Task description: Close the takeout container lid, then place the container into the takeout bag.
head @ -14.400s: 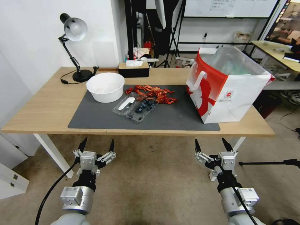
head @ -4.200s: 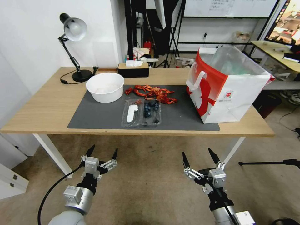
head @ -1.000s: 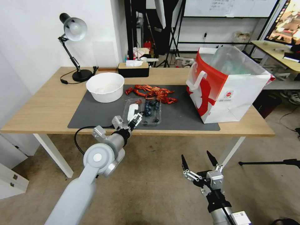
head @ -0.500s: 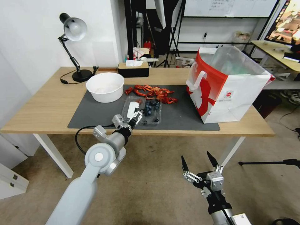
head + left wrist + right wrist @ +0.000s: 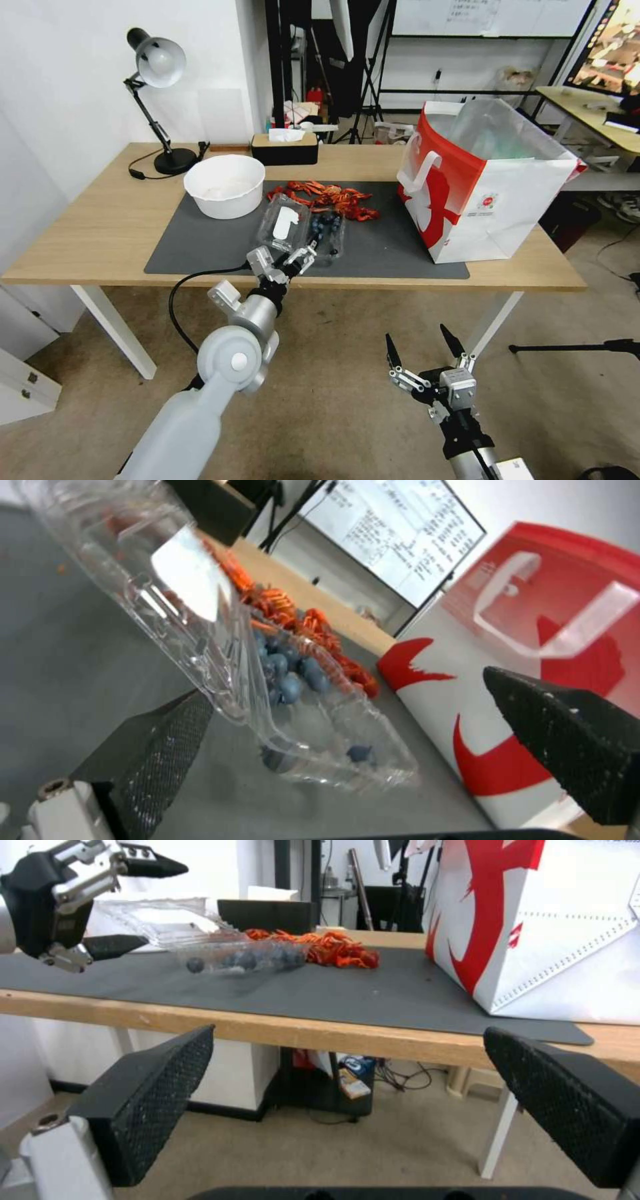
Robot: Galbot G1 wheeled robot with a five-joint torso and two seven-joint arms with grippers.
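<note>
Fig. legend. Wooden table (image 5: 100, 220) w/ dark grey mat (image 5: 213, 247). The takeout container (image 5: 328, 235), a clear clamshell w/ dark blueberries in its base half, lies on the mat near the front edge, between the white bowl (image 5: 225, 185) and the takeout bag (image 5: 483, 183), well apart from the bag. Red crayfish pile (image 5: 330, 197) sits just behind the container.

The lid (image 5: 283, 225), clear hinged half w/ white oval sticker, is raised off the mat and tilted up, beside the base; not closed.

Left gripper (image 5: 288, 259) is at the container's near end, by the front edge of the mat. Fingers spread wide, holding nothing. In the left wrist view, one fingertip (image 5: 167, 730) lies under the lid's edge, at or v. near the plastic (actual contact can't be confirmed); the other finger stands well off on the bag side, w/ the blueberry half between the two. In the right wrist view the left gripper (image 5: 130, 905) straddles the raised lid (image 5: 157, 917), one finger above it, one below.

Right gripper (image 5: 420, 343) hangs low in front of the table, just above tabletop level, fingers wide apart, empty, well apart from container and bag.

Desk lamp (image 5: 157, 63) and black tissue box (image 5: 285, 148) stand at the table's rear.
</note>
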